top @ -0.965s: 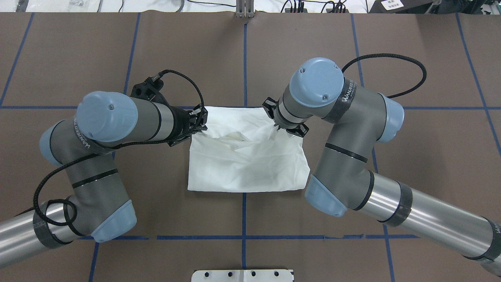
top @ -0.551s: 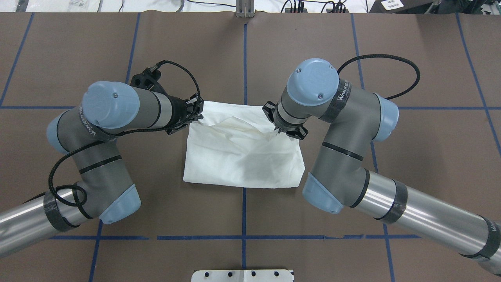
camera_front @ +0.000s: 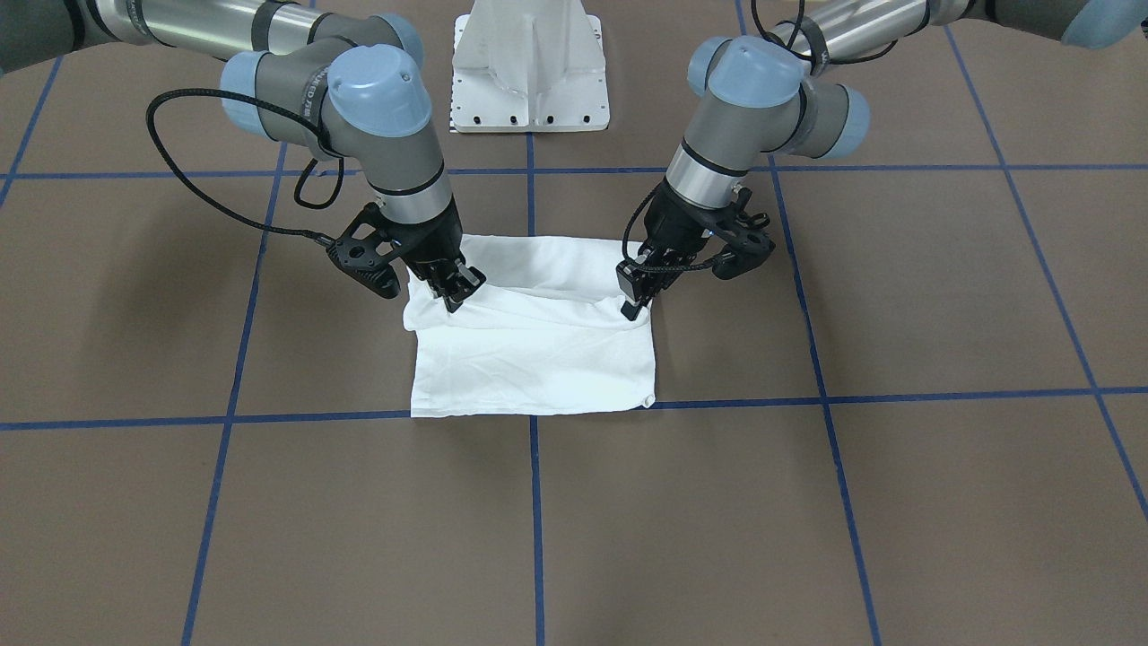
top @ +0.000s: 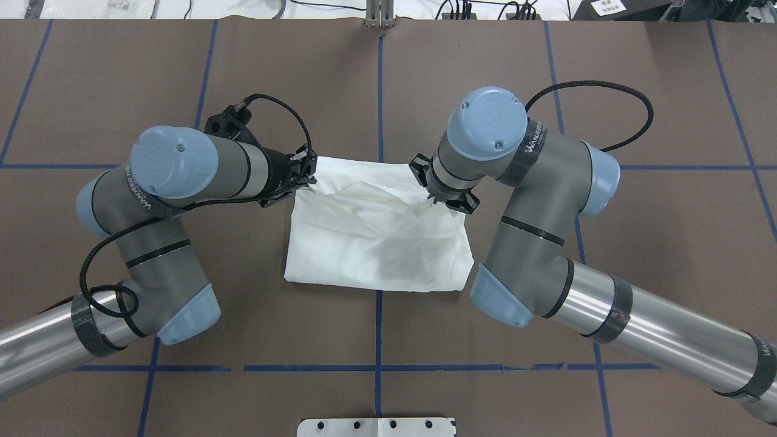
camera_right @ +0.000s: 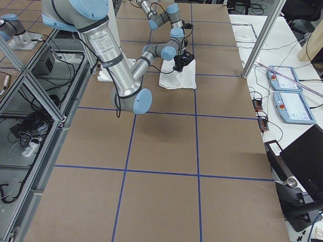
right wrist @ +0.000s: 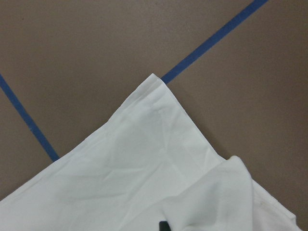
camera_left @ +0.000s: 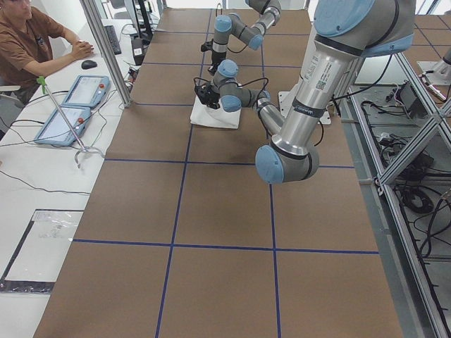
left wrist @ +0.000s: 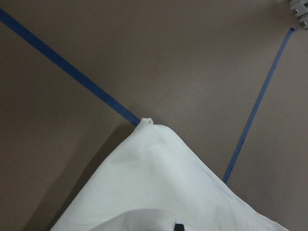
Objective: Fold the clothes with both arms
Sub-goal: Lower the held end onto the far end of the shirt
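The shirt (top: 376, 249) lies part-folded at the counter (top: 376, 91) centre. The left gripper (top: 308, 178) and right gripper (top: 432, 199) each clamp its raised upper layer — held edge running left-right between them. The lower layer's far corners lie just beyond each, away from the robot.

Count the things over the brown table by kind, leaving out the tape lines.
White shirt: 1
Robot arms: 2 (left arm, right arm)
White pedestal: 1
Total: 4
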Robot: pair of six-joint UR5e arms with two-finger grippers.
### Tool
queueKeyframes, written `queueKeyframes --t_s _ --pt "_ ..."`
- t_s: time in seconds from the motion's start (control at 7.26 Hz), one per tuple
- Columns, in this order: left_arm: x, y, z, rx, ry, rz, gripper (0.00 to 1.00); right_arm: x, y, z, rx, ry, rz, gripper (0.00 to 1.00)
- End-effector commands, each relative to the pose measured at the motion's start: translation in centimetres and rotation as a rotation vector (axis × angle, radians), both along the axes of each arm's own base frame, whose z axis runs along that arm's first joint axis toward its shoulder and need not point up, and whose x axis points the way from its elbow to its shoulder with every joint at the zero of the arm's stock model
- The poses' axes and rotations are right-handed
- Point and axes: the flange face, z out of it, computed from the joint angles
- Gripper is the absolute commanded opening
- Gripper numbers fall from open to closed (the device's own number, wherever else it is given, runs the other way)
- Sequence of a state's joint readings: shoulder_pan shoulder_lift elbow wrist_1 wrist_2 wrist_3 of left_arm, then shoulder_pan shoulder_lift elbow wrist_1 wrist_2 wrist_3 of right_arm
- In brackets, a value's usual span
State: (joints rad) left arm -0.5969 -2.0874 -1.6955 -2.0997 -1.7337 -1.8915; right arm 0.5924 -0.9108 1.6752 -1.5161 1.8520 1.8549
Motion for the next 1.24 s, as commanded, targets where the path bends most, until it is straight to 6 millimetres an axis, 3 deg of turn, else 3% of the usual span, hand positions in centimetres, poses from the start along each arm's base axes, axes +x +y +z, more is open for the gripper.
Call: queueKeyframes --t_s 0.0,0.14,0.41,0.69,0.83,1.1 --pt "0.0 0.1 -0.2 0.003 0.002 0.003 0.75 0.0 -0.1 -0.8 0.005 -0.011 0.0 0.5" --pt "0.0 0.1 -0.3 0.001 0.002 0.003 1.0 -0.1 -0.3 -0.6 0.002 -0.012 0.006 0.99" --pt "-0.2 -0.1 0.1 -0.005 -0.009 -0.001 1.0 2.1 -2.4 -0.6 -0.023 -0.041 0.016 1.0" --pt "-0.9 -0.6 0.0 -0.011 -0.006 -0.001 1.0 1.9 -2.1 -0.9 -0.004 -0.057 -0.001 1.0" --pt "-3.2 -2.3 0.6 -0.036 -0.01 0.008 1.0 1.3 -1.4 -0.7 0.053 -0.046 -0.051 1.0" --pt "-8.3 -3.7 2.9 0.081 -0.088 0.042 1.0 1.2 -2.1 0.5 0.243 0.022 -0.194 1.0"
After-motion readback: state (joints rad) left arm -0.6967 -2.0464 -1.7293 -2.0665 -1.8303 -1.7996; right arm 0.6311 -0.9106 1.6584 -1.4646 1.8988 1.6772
